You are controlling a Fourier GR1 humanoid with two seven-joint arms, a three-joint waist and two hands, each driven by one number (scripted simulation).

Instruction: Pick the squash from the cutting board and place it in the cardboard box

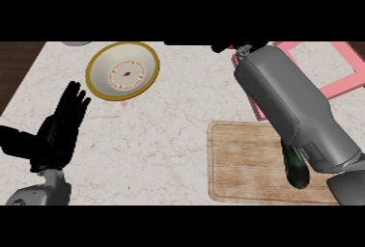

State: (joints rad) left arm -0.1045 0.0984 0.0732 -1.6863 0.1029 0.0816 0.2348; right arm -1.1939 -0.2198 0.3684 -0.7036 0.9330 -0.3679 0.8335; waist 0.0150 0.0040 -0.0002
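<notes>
Light falls even and fairly bright over the pale veined marble counter (164, 130); no glare spots show; the grey right forearm (299, 106) carries a soft sheen along its upper side; the dark green squash (295, 169) beneath it sits in shade; shadows elsewhere are faint.

On the bench (164, 144), the squash (295, 170) lies on the cutting board (246, 166) at the near right, the box (341, 72) behind it, and the plate (122, 70) far left.

Wooden cutting board (246, 164) (grained), glossy squash (295, 166)
</notes>
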